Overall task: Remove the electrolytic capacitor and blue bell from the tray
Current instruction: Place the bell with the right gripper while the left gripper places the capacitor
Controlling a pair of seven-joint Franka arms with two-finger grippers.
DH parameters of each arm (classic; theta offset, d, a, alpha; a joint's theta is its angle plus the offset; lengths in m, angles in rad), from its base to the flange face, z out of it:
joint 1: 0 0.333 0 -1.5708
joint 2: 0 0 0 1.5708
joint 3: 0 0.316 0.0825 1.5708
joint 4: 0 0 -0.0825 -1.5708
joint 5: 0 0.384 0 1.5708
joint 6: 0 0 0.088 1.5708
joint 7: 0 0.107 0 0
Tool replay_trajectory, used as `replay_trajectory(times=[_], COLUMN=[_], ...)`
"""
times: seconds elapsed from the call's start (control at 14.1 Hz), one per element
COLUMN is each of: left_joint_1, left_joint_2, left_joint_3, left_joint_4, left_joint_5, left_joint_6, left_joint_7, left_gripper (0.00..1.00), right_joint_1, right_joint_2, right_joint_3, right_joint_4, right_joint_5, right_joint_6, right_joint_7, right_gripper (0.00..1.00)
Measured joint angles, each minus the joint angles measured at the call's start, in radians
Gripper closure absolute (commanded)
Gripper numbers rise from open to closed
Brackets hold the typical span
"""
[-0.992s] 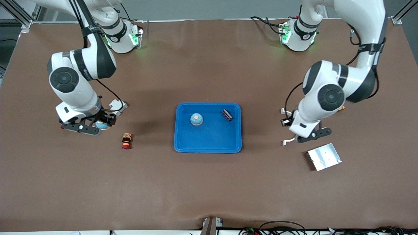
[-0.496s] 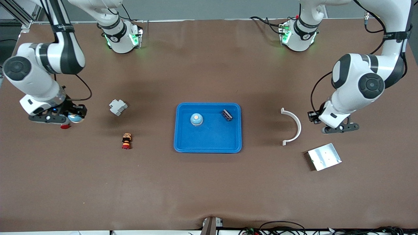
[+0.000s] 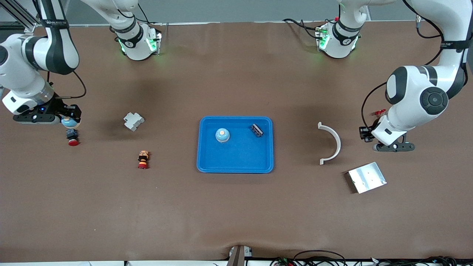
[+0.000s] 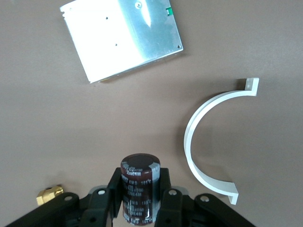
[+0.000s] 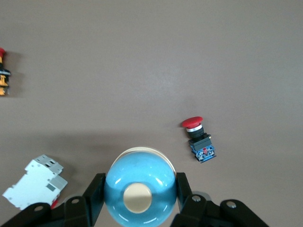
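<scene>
Blue bell [image 5: 140, 185] sits clamped in my right gripper [image 3: 70, 121] jaws, now swung out past the breaker [image 3: 133, 121] to the table's end; the left gripper [image 3: 393, 147] has carried the capacitor [image 4: 139, 187] outward too. A second bell [image 3: 222, 135] remains in the tray [image 3: 236, 162].

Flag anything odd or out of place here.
A bell and a black part sit in the tray, yet the right gripper, over the right-arm end of the table, holds a second bell; the left gripper, over the left-arm end, holds a capacitor. Nothing looks spilled or damaged.
</scene>
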Motion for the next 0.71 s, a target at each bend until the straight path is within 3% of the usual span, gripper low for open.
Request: replay_trajectory(times=[0.28, 0.71], left_joint_1=[-0.003, 0.0], left_joint_2=[0.074, 0.138], left_joint_3=[-0.004, -0.003], left_joint_4=[-0.003, -0.002], left_joint_5=[0.0, 0.0], left_joint_6=[0.063, 0.092], left_joint_7=[0.024, 0.125], left_gripper=[0.89, 0.86], right_joint_1=[-0.012, -0.013], right_joint_2=[-0.026, -0.026], right_joint_3=[-0.026, -0.071], right_joint_4=[-0.125, -0.19], right_joint_5=[0.0, 0.0], right_joint_6=[0.119, 0.219], right_joint_7=[-0.016, -0.035], right_gripper=[1.0, 1.0])
